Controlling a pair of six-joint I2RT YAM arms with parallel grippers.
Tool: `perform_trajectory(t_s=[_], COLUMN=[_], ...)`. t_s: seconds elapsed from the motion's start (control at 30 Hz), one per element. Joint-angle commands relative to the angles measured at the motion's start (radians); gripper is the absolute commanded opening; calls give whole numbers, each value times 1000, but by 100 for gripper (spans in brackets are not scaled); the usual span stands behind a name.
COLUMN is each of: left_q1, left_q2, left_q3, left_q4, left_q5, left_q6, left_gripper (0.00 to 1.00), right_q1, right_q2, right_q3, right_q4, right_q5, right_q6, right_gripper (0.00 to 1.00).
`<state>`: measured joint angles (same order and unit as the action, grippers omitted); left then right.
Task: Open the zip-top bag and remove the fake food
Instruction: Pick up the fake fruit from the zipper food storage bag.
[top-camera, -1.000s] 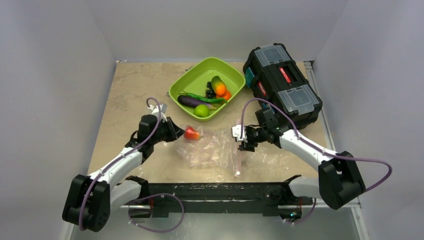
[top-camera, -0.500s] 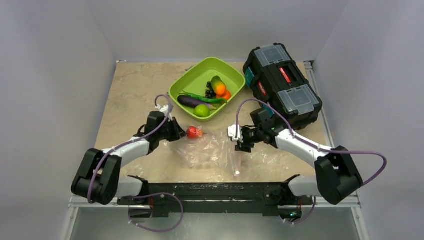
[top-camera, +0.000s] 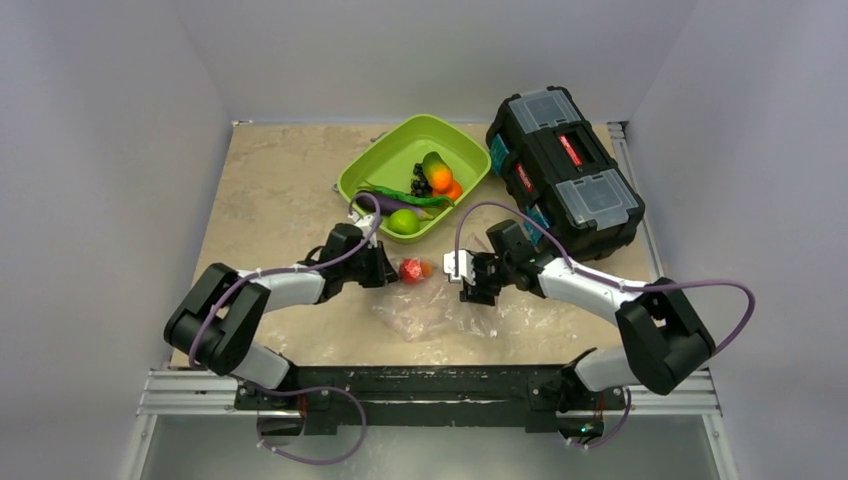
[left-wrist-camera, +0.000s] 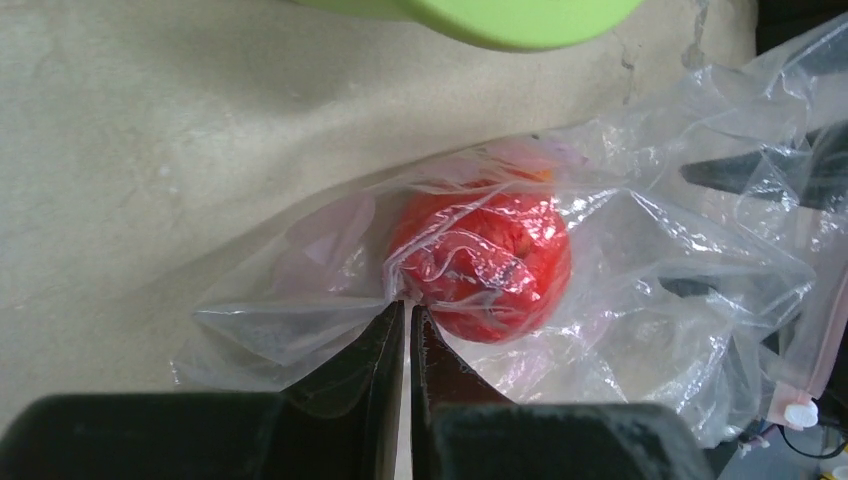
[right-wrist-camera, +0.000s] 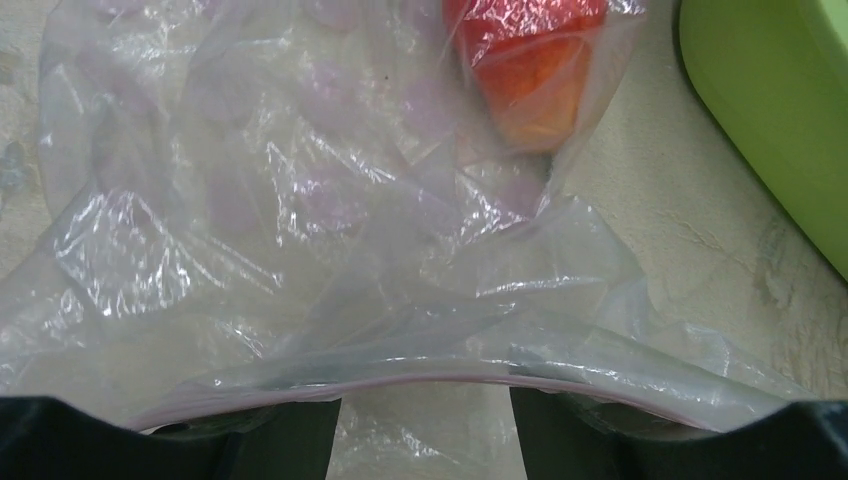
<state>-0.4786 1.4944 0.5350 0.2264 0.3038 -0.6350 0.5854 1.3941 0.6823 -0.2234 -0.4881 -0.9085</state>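
The clear zip-top bag (top-camera: 440, 305) lies crumpled on the table between my grippers. A red strawberry (top-camera: 412, 270) sits inside its far left corner and shows through the plastic in the left wrist view (left-wrist-camera: 485, 265). My left gripper (top-camera: 385, 270) is shut on a fold of the bag right beside the strawberry (left-wrist-camera: 405, 308). My right gripper (top-camera: 470, 282) is open at the bag's right side, and the pink zip strip (right-wrist-camera: 430, 380) runs across both of its spread fingers (right-wrist-camera: 290, 440). The eggplant (top-camera: 385, 203), lime (top-camera: 404, 221), orange (top-camera: 440, 178), grapes (top-camera: 421, 183) and green pod (top-camera: 415, 197) lie in the tray.
The lime-green square tray (top-camera: 400, 135) stands just beyond the bag, and its rim shows in the left wrist view (left-wrist-camera: 500, 15) and the right wrist view (right-wrist-camera: 780, 110). A black toolbox (top-camera: 565, 170) stands at the far right, close behind my right arm.
My left gripper has moved right, dragging the bag corner and strawberry along. My right gripper has shifted left. The bag has bunched up between them.
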Motion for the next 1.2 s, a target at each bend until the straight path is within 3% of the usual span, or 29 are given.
perform_trajectory(t_s=[0.0, 0.13, 0.4, 0.57, 0.63, 0.7, 1.17], left_q1=[-36, -40, -39, -39, -40, -41, -40], left_q2=[-6, -93, -308, -413, -408, -379, -229], left_q3=[3, -67, -84, -68, -54, -41, -17], left_q4=[123, 169, -27, -136, -171, -186, -32], left_q5=[45, 52, -32, -116, -152, -182, -205], left_q6=[-16, -40, -20, -10, -23, -41, -121], left_gripper=[6, 7, 18, 41, 56, 63, 67], right_q1=[14, 16, 15, 16, 16, 16, 15], right_q2=[-1, -9, 6, 29, 42, 48, 69], right_q3=[23, 24, 118, 133, 137, 137, 135], right_q4=[75, 82, 41, 35, 33, 37, 47], right_q5=[49, 31, -90, -76, -69, -64, -38], right_q6=[38, 46, 24, 10, 11, 17, 28], right_gripper=[60, 60, 60, 60, 60, 60, 59])
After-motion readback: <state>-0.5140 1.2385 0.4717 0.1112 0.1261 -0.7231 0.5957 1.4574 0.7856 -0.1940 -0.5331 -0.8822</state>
